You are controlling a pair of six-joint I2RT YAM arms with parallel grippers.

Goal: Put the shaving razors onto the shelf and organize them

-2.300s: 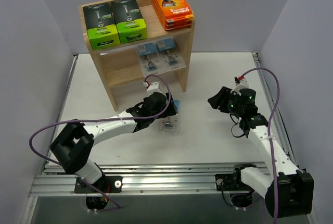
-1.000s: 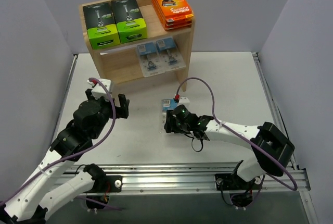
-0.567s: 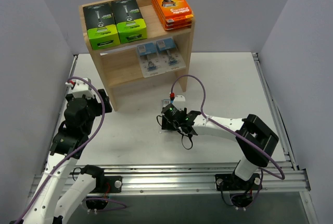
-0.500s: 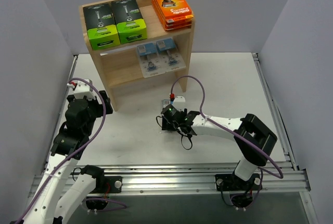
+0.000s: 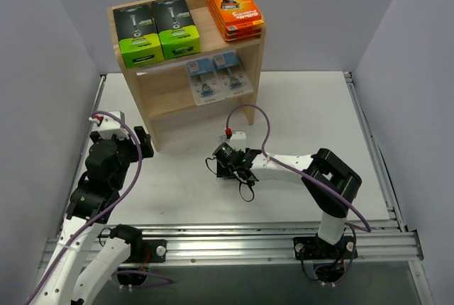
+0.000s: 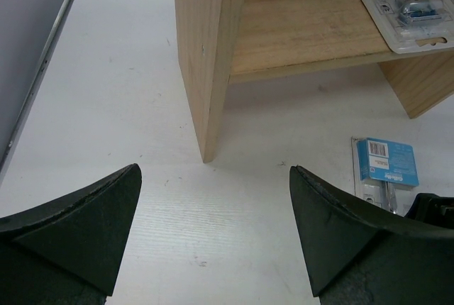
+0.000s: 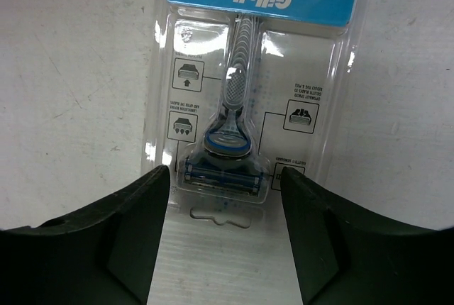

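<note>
Blister pack [image 7: 245, 71] | razor-head end between right gripper [image 7: 225, 181] jaws | jaws spread

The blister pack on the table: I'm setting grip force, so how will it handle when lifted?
Probably light: the blister pack is thin clear plastic and card around one slim razor. Lying flat on the table, it would likely slide, not tip. Its glossy shell may slip.

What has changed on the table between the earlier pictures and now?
The left gripper drew back from the blister pack to the left, fingers open. The right gripper came across from the right and now hangs over that pack, fingers open, not gripping. The pack stays on the table; the shelf and its load are unchanged.
</note>
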